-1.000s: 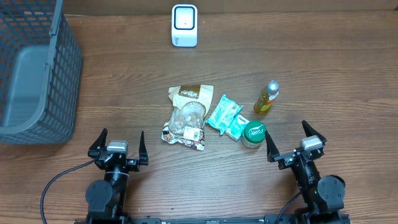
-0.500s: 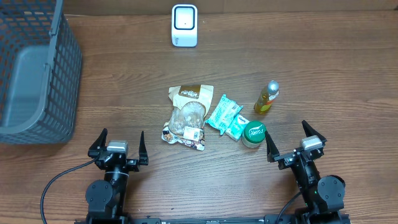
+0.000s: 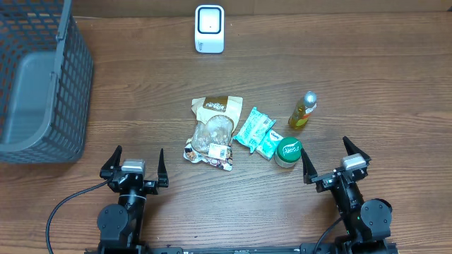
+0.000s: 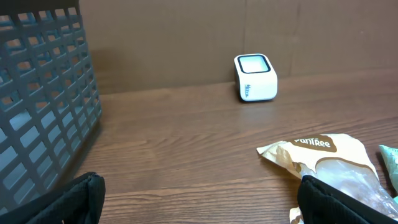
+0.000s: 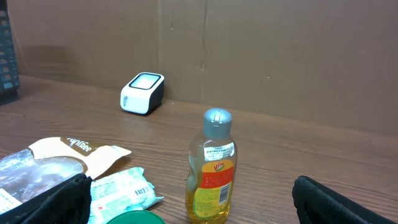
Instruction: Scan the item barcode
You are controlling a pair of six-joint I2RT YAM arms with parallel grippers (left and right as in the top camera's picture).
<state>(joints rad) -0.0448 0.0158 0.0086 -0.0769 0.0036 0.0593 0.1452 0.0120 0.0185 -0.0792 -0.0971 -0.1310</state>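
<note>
No change from the earlier overhead frames: both arms sit where they were, and nothing on the tabletop has shifted.

Far left, a grey mesh basket stands at the tabletop edge, well apart from everything else.

The left tool is at the near edge, left of centre. Its jaws are spread wide with nothing between them, and its fingers touch no item. In its wrist view the basket, the scanner and the top of the snack bag lie ahead of it.

The white scanner stands at the far side of the tabletop, about centre, alone, with its window facing up and toward the arms.

The items lie in a loose cluster mid-tabletop, between the two arms and well short of the scanner. The snack bag lies flat with a small white label on its near end. Just right of it are two teal packets, side by side and touching. The round tub with a green lid sits at the near right of the packets. The small bottle of yellow liquid stands upright beyond the tub, apart from it.

The right tool is at the near edge on the right, its jaws also fully apart and empty. Its left finger is close to the tub in the overhead view, and I cannot tell whether they touch.
</note>
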